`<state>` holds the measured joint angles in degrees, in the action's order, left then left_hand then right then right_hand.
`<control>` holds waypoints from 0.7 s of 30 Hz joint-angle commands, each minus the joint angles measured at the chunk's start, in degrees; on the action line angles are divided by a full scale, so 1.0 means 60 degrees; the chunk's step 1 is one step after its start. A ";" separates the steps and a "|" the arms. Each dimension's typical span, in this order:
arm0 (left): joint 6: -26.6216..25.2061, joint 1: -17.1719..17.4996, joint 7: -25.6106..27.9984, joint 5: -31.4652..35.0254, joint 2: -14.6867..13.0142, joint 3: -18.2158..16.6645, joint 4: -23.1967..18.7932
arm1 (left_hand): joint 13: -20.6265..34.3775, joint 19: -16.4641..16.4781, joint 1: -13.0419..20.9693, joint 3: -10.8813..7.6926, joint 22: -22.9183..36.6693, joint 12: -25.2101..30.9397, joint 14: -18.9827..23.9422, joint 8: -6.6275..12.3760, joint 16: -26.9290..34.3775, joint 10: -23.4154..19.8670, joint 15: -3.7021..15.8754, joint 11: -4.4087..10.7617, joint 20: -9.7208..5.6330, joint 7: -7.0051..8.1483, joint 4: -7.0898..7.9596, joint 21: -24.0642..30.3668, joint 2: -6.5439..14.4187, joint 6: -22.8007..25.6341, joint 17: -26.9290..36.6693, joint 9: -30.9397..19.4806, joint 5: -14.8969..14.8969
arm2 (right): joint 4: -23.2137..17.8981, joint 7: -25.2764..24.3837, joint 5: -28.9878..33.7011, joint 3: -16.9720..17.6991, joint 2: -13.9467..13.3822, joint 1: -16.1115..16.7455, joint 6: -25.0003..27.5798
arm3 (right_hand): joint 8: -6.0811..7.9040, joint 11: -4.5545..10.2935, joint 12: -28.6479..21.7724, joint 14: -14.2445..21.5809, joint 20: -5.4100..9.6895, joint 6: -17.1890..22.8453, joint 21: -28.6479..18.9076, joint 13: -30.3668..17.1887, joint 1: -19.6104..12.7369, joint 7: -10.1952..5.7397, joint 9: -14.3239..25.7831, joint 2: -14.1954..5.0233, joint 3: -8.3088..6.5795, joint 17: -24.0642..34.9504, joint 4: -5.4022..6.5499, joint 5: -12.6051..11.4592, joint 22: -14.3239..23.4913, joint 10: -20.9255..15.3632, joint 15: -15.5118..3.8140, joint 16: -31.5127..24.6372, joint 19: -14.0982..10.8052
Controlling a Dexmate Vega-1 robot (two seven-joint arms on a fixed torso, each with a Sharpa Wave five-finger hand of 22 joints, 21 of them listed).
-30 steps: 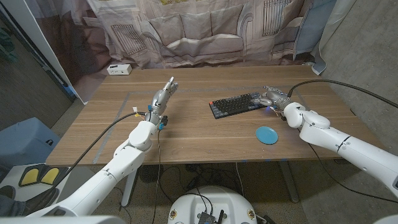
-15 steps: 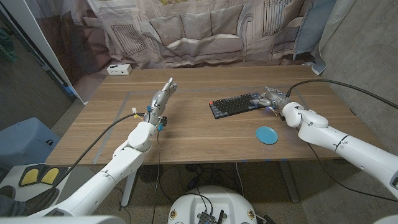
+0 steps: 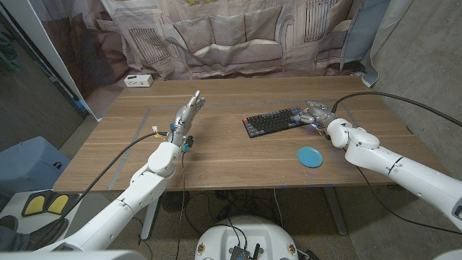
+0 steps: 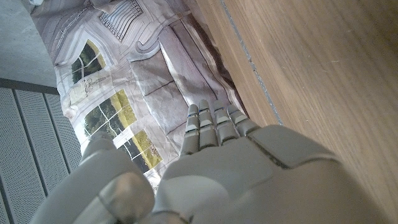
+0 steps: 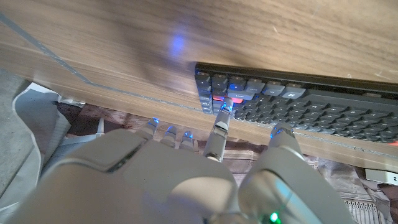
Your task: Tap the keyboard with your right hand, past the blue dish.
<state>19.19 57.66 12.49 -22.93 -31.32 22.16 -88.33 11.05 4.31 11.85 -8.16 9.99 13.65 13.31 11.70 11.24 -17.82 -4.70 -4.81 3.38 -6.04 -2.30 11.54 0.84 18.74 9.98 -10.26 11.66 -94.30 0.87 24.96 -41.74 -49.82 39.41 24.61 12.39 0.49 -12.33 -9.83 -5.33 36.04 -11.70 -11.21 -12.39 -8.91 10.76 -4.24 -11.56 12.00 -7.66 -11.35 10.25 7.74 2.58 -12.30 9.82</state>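
Currently the right hand (image 3: 315,113) sits at the right end of the keyboard (image 3: 278,121), grasping nothing, with one fingertip (image 5: 228,104) pressed down on a key near the corner (a red key glows just beside it) and the others drawn back. Nearer the robot than this hand, beside its forearm, lies the blue dish (image 3: 310,156) on the wooden table (image 3: 216,155). Well apart on the other side, the left hand (image 3: 186,115) is released, fingers (image 4: 213,122) straight and together, holding nothing.
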 commanded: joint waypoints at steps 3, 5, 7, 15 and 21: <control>0.0122 0.0027 -0.0113 -0.0052 0.0013 0.0005 0.0114 | 0.0058 0.0031 0.0020 -0.0021 0.0040 -0.0044 0.0073 -0.0042 -0.0017 -0.0033 0.0026 0.0017 0.0026 0.0039 -0.0034 -0.0027 0.0090 0.0065 0.0052 -0.0030 -0.0027 | -0.0146 0.0135 0.0138 -0.0070 -0.0070 0.0011 0.0132 | 0.0076 0.0005 -0.0038 -0.1222 -0.0057 0.0115 -0.0037 -0.0004 -0.0058 -0.0030 0.0024 -0.0017 -0.0057 0.0005 -0.0028 0.0034 0.0019 -0.0080 0.0022 -0.0047 0.0833; 0.0177 0.0050 -0.0081 -0.0045 0.0038 -0.0005 0.0132 | 0.0058 0.0026 0.0022 -0.0022 0.0040 -0.0051 0.0072 -0.0044 -0.0020 -0.0023 0.0022 0.0005 0.0032 0.0037 -0.0036 -0.0029 0.0094 0.0066 0.0052 -0.0030 -0.0027 | -0.0165 0.0139 0.0161 -0.0070 -0.0079 0.0002 0.0119 | 0.0050 0.0004 -0.0028 -0.1223 -0.0055 0.0066 -0.0038 -0.0004 -0.0056 -0.0024 0.0024 -0.0016 -0.0059 0.0005 -0.0028 0.0036 0.0019 -0.0066 0.0025 -0.0046 0.0827; 0.0208 0.0064 -0.0073 -0.0069 0.0059 -0.0018 0.0153 | 0.0059 0.0021 0.0024 -0.0023 0.0040 -0.0047 0.0079 -0.0048 -0.0019 -0.0044 0.0036 -0.0017 0.0033 0.0045 -0.0038 -0.0032 0.0101 0.0067 0.0052 -0.0030 -0.0027 | -0.0187 0.0154 0.0199 -0.0078 -0.0081 -0.0008 0.0143 | 0.0032 -0.0003 -0.0021 -0.1218 -0.0059 0.0037 -0.0037 -0.0004 -0.0056 -0.0031 0.0025 -0.0014 -0.0060 0.0005 -0.0029 0.0039 0.0019 -0.0058 0.0031 -0.0048 0.0829; 0.0216 0.0014 -0.0172 -0.0075 0.0036 0.0006 0.0204 | 0.0060 0.0021 0.0029 -0.0026 0.0040 -0.0057 0.0082 -0.0049 -0.0023 -0.0043 0.0038 -0.0009 0.0034 0.0054 -0.0044 -0.0034 0.0115 0.0083 0.0052 -0.0030 -0.0026 | -0.0226 0.0082 0.0249 -0.0049 -0.0054 0.0020 0.0176 | 0.0000 -0.0045 -0.0003 -0.1214 -0.0065 -0.0001 -0.0035 -0.0003 -0.0051 -0.0037 0.0028 -0.0006 -0.0063 0.0007 -0.0030 0.0045 0.0018 -0.0044 0.0040 -0.0048 0.0826; 0.0132 -0.0109 -0.0307 -0.0148 0.0032 0.0037 0.0283 | 0.0060 0.0019 0.0032 -0.0027 0.0040 -0.0060 0.0085 -0.0055 -0.0025 -0.0052 0.0031 0.0016 0.0035 0.0050 -0.0049 -0.0036 0.0124 0.0082 0.0052 -0.0030 -0.0026 | -0.0302 -0.0092 0.0190 0.0063 -0.0078 0.0127 0.0104 | -0.0037 -0.0051 0.0004 -0.1203 -0.0073 -0.0061 -0.0039 -0.0003 -0.0052 -0.0061 0.0030 -0.0004 -0.0069 0.0007 -0.0033 0.0048 0.0018 -0.0049 0.0042 -0.0050 0.0811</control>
<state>20.26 57.85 11.66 -23.33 -31.15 22.14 -87.30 11.34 4.31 11.86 -8.16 9.99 13.29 13.30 11.43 11.24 -17.82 -4.70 -4.81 3.38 -5.72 -2.30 11.54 0.85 19.05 9.99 -10.26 11.66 -95.46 1.55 26.15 -42.10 -50.15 39.52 25.59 12.27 0.71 -12.34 -9.83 -5.33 36.00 -11.69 -11.21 -12.39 -9.34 10.91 -4.24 -11.56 12.00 -7.66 -11.35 10.25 7.36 2.57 -12.30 9.82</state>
